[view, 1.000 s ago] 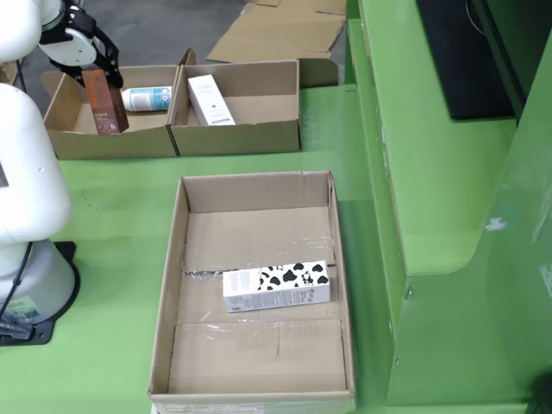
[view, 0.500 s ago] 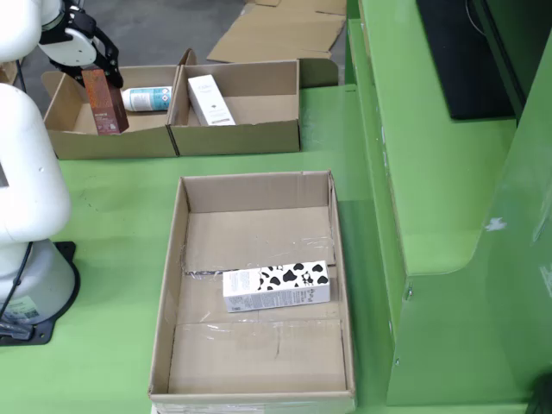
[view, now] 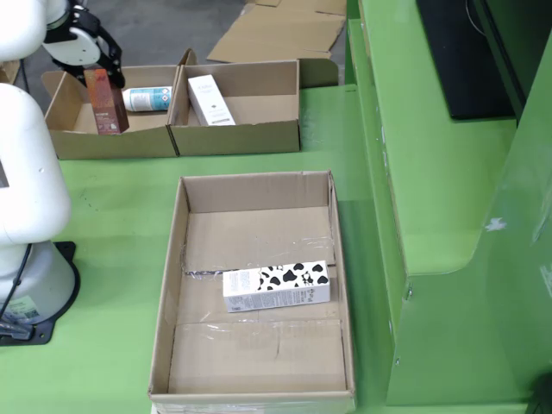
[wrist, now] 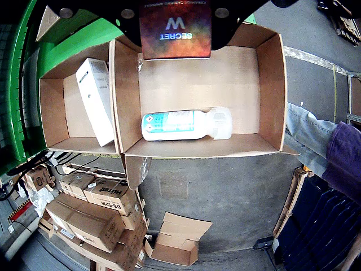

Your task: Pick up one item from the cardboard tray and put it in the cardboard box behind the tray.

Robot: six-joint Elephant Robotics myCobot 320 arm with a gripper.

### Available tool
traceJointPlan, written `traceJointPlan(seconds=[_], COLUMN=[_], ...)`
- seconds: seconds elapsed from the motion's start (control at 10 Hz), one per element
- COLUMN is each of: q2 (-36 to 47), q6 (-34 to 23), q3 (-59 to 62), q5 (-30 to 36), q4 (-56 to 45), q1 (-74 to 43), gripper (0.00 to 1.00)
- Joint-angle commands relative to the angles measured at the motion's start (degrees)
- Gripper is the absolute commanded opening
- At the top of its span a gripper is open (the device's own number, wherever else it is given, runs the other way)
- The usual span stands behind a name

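My gripper (view: 97,69) is shut on an upright red-brown carton (view: 105,103), held above the left cardboard box (view: 112,145) behind the tray. In the wrist view the carton (wrist: 175,28) fills the top between the black fingers of the gripper (wrist: 175,10), above the same box (wrist: 271,84). A white and teal bottle (wrist: 180,125) lies on its side in that box, also seen in the still view (view: 148,97). The cardboard tray (view: 259,191) in front holds one cow-patterned carton (view: 276,287).
A second cardboard box (view: 250,138) adjoins on the right in the still view and holds a white carton (view: 210,100), (wrist: 96,99). The arm's white base (view: 26,216) stands at left. A raised green step (view: 431,172) is at right. A person's legs show beyond the table.
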Motion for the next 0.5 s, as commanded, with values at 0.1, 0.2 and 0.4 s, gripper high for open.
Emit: traceJointPlan(seconds=[0.1, 0.2, 0.4], q2=[-12.49, -18.51, -28.83], q6=[-6.5, -6.71, -8.73], q3=[22.64, 33.04, 51.85], q5=[1.27, 2.62, 3.67], q4=[-8.74, -13.36, -21.72], q1=[-7.04, -9.04, -10.83], gripper=[0.0, 0.0, 0.0])
